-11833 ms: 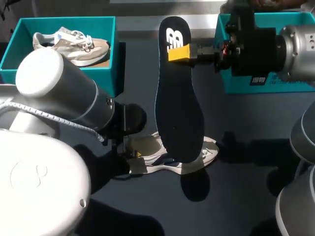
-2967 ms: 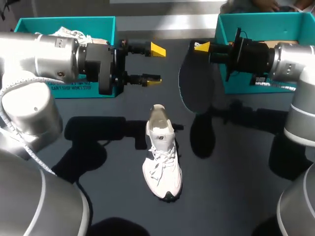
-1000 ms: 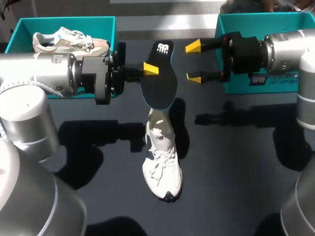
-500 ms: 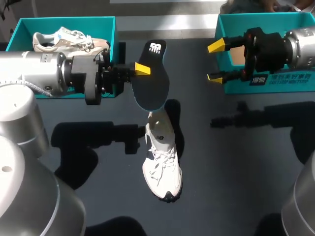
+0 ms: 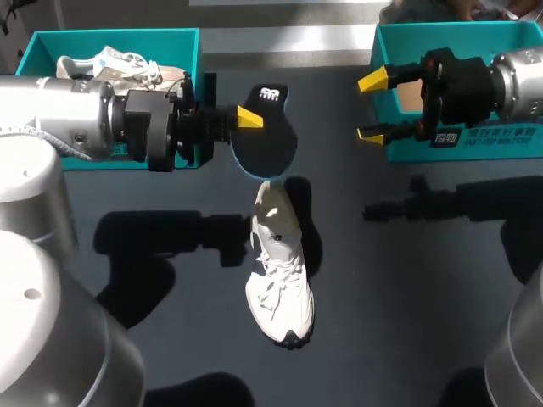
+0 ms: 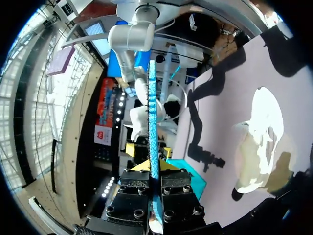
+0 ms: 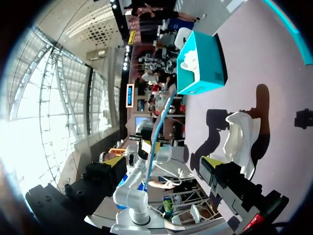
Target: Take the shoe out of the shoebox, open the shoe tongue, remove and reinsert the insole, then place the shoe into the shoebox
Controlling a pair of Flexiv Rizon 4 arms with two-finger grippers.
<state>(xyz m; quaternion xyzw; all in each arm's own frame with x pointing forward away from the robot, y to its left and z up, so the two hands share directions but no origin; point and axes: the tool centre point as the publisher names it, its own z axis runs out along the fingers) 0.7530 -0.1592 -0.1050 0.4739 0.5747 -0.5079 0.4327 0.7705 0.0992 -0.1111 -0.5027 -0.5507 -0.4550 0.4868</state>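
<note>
A white shoe [image 5: 278,263] lies on the dark table, heel toward the far side, toe toward me. Above its heel hangs the black insole [image 5: 264,138], with my left gripper [image 5: 248,117] shut on its edge. The left wrist view shows the insole [image 6: 151,112] edge-on between the fingers, and the shoe [image 6: 261,139] lies off to one side below. My right gripper [image 5: 373,106] stands open and holds nothing, in front of the right teal box [image 5: 462,144]. In the right wrist view the shoe [image 7: 240,133] lies ahead of the right gripper [image 7: 161,169].
A teal shoebox [image 5: 182,51] at the far left holds a second, beige shoe [image 5: 119,61]; it also shows as the teal shoebox [image 7: 203,66] in the right wrist view. The right teal box stands at the far right.
My open right gripper has drawn back to the right, away from the insole. The left gripper has tilted the insole, still held, so that it looks shorter, above the shoe's heel.
</note>
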